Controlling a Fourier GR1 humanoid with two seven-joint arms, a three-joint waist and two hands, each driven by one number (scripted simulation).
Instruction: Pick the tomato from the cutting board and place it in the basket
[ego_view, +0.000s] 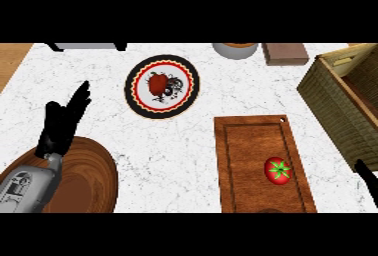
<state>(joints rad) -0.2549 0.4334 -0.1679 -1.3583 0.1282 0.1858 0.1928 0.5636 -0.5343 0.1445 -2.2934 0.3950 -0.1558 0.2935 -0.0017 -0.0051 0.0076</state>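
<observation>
A red tomato (277, 170) with a green stem lies on the wooden cutting board (251, 140), toward its near right part. The wicker basket (332, 95) stands at the right edge, beyond and right of the board. My left hand (65, 120) is at the left, fingers straight and pointing away, above a round wooden board. Only a black sliver of my right hand (367, 177) shows at the right edge, right of the tomato and apart from it.
A black-rimmed plate (162, 86) with a red and black design on it sits at the middle back. A round wooden board (88, 180) lies at the near left. A grey bowl (235, 50) and a brown block (284, 53) stand along the back.
</observation>
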